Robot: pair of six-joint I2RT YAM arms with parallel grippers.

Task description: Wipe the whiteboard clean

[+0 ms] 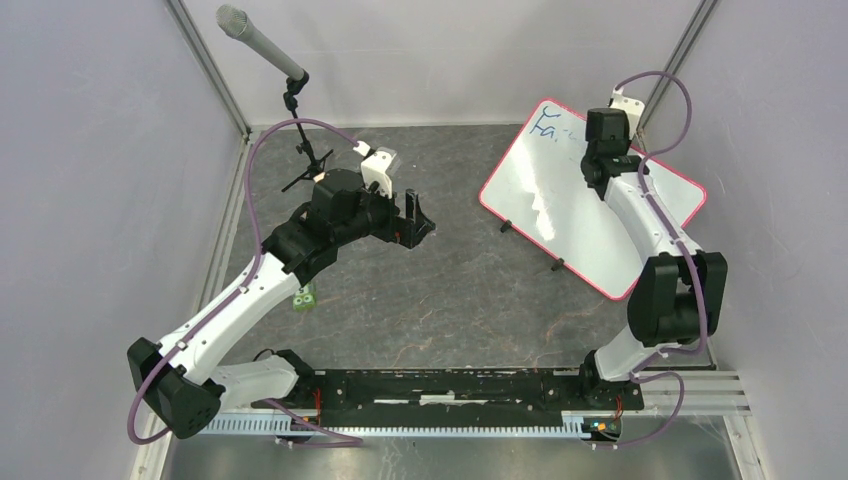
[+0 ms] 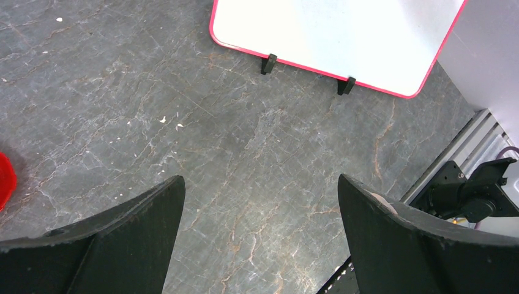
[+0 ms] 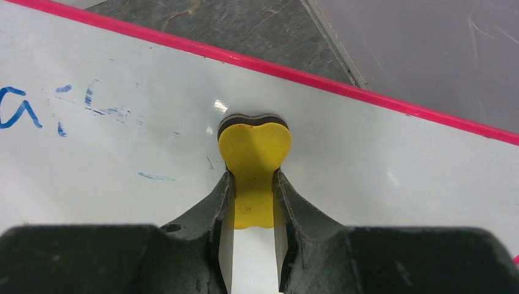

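The right gripper [image 3: 252,184] narrowly pinches a yellow heart-shaped eraser [image 3: 254,144] against the pink-framed white whiteboard [image 1: 545,210], far right in the overhead view; blue handwriting [image 3: 18,113] lies to the eraser's left; the left gripper [image 1: 415,222] gapes wide, well apart.

place: robot lab cell | evidence: bare grey walls [image 1: 80,150], aluminium posts [image 1: 210,65], microphone [image 1: 258,42] on stand

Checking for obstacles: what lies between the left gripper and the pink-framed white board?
Only bare grey marbled tabletop with pale specks; the left wrist view shows it between the left gripper and the pink-framed whiteboard.
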